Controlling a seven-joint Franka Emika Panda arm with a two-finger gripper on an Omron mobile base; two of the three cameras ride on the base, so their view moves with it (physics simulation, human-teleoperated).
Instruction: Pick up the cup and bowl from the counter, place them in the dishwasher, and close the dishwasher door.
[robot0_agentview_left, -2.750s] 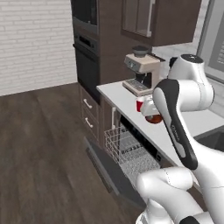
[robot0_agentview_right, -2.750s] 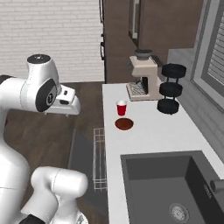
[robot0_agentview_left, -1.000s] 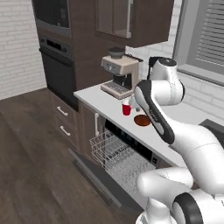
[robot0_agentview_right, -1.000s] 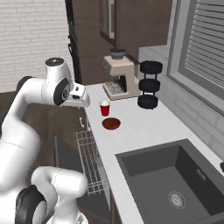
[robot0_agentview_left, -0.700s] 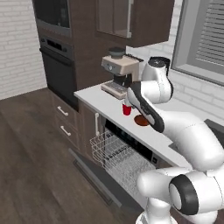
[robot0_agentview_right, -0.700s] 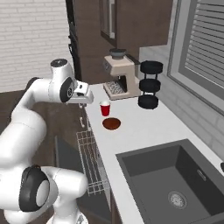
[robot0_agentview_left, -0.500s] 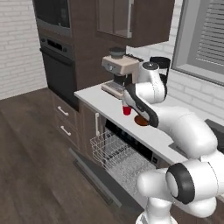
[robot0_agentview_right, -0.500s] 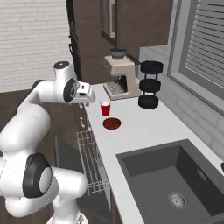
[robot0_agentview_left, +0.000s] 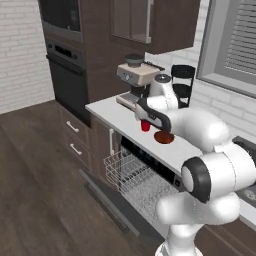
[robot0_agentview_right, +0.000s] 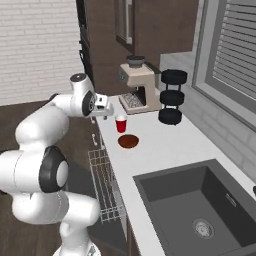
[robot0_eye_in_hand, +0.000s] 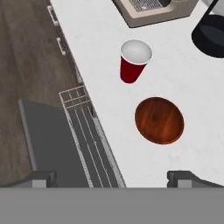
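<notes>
- Above the near edge of the white table (robot0_eye_in_hand: 183, 87), the pincer (robot0_eye_in_hand: 113, 177) hangs with its two dark fingertips spread as wide as they go and nothing between them.
- Just ahead of the pincer, the reddish-brown bowl (robot0_eye_in_hand: 159, 120) sits flat on the table, apart from both fingertips.
- Beyond the bowl, farther from the pincer, the red cup (robot0_eye_in_hand: 134, 61) stands upright with its white inside showing; it is near the bowl but not touching it.
- Past the cup stands a beige coffee machine (robot0_agentview_right: 138, 90), and to the side of that a black three-tier stand (robot0_agentview_right: 171, 97).
- Below the pincer and off the table's edge, the dishwasher door (robot0_eye_in_hand: 46, 144) lies dropped open, a flat dark panel.
- Over that door the pale wire rack (robot0_agentview_left: 141, 179) is drawn out of the dishwasher (robot0_agentview_left: 165, 172).
- From the right base camera, the pincer (robot0_agentview_right: 106, 114) shows at the end of the white arm, held beside the cup (robot0_agentview_right: 121, 123) and above the table's front edge, with the bowl (robot0_agentview_right: 128, 141) a little nearer the sink (robot0_agentview_right: 197, 200).
- From the left base camera, the arm's wrist covers most of the hand, and the cup (robot0_agentview_left: 145, 126) and bowl (robot0_agentview_left: 164, 137) peek out beneath it.
</notes>
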